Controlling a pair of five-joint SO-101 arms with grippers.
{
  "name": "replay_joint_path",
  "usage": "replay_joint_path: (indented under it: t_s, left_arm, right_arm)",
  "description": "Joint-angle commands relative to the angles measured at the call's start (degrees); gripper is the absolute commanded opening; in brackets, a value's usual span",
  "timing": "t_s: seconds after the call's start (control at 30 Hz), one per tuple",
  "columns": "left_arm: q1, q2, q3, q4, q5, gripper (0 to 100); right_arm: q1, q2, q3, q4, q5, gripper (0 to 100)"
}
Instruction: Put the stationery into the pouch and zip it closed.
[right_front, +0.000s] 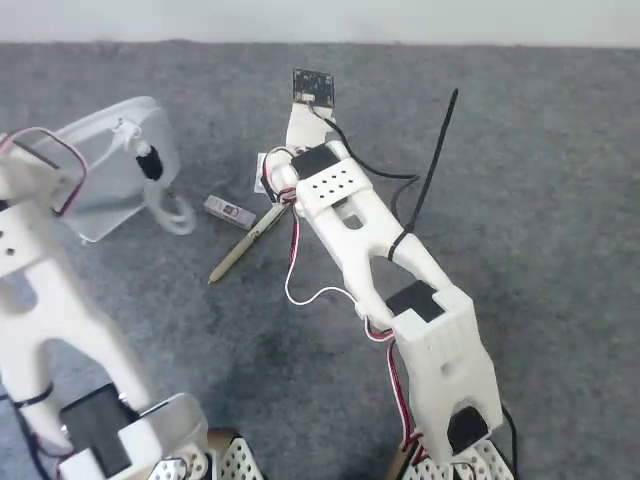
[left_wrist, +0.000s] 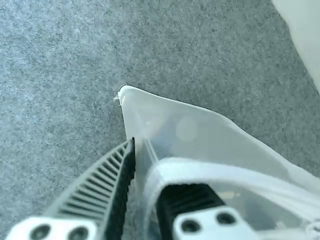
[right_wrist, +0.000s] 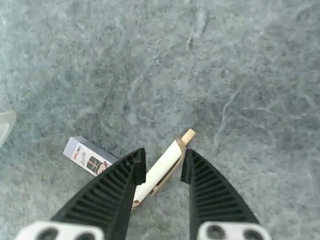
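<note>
Right gripper (right_wrist: 164, 152) hangs low over the grey mat (right_wrist: 225, 75), jaws parted and holding nothing. The pen (right_wrist: 160, 167) lies on the mat directly beneath it, its white barrel between the two fingertips and its long axis slanting across the gap, nearer one finger than the other. A small box (right_wrist: 89, 156) lies just beside the pen, outside the jaws. Farther off, the left gripper (left_wrist: 145, 165) is clamped on the rim of the translucent pouch (left_wrist: 200, 135), so the right arm is plainly the nearer to the pen.
</note>
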Motion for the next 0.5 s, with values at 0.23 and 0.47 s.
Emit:
replay_joint_path:
  t_s: [0.23, 0.47]
  left_arm:
    - [1.32, -3.69, 0.92, -3.52, 0.79, 1]
    - [1.14, -3.69, 0.92, -3.52, 0.79, 1]
  right_arm:
    - [-1.27, 2.24, -2.11, -5.05, -0.70, 11.7]
    - [-1.36, 5.05, -2.11, -8.92, -0.35, 11.6]
